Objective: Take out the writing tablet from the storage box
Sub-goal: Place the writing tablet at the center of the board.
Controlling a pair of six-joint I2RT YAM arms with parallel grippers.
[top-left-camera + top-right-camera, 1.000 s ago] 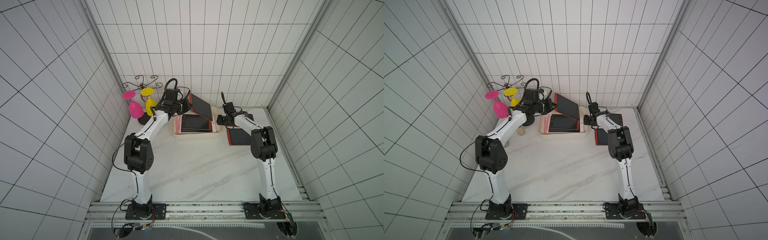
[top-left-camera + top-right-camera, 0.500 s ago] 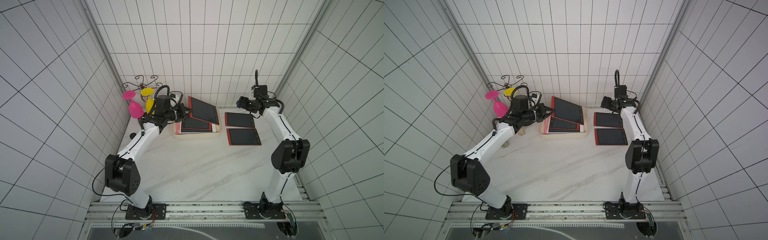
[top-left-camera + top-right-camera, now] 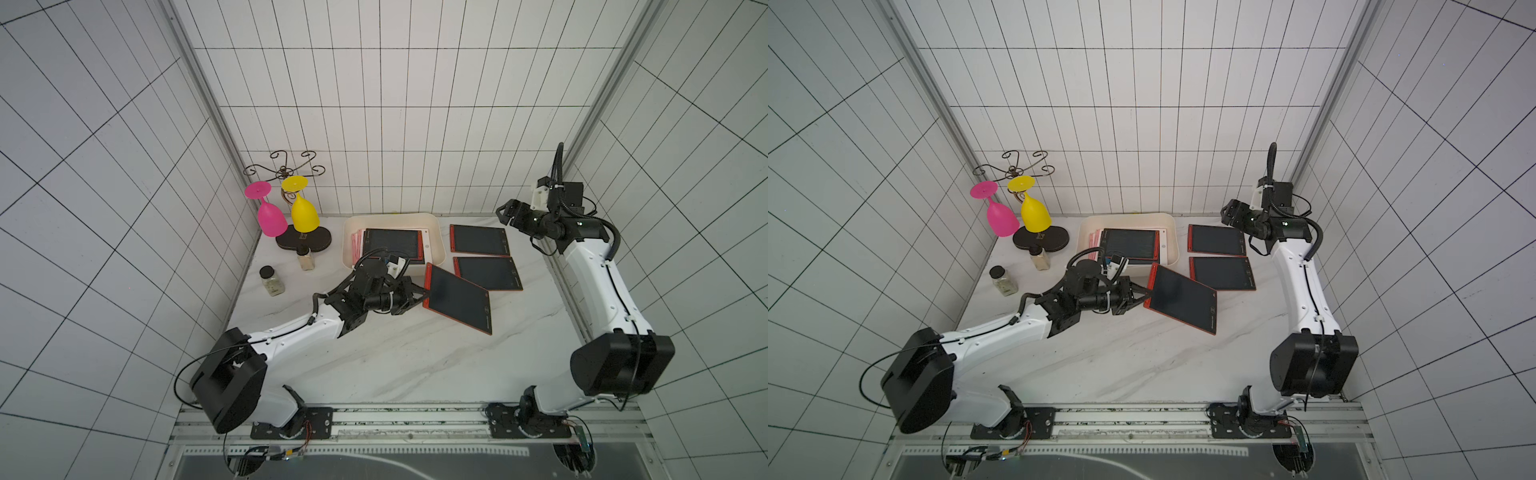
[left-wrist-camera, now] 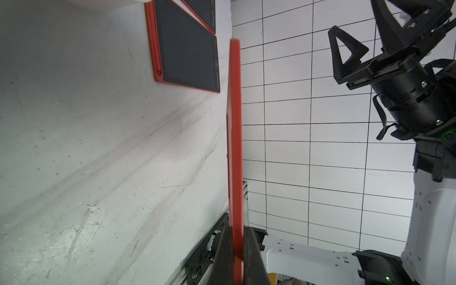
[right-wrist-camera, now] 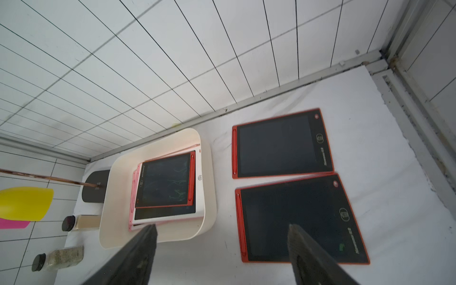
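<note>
The left gripper (image 3: 419, 293) is seen shut on the short edge of 1 red-framed writing tablet (image 3: 457, 303). In the left wrist view the 2 fingers (image 4: 254, 256) are pressed on either face of that tablet (image 4: 234, 135). The tablet is held outside the storage box (image 3: 438, 243), over the marble table (image 3: 395, 353), just in front of the box's near right corner. Whether its far end rests on the table cannot be told.

The storage box is set at the back of the table, in the middle. A stack of tablets is left inside it, with a red-framed one (image 5: 165, 180) on top.

2 more red-framed tablets (image 3: 478, 240) (image 3: 486, 272) are laid flat on the table just right of the box, 1 behind the other.

The right gripper (image 3: 505, 210) is raised near the back right corner, and its fingers (image 5: 145, 237) are spread wide apart with nothing between them.
</note>
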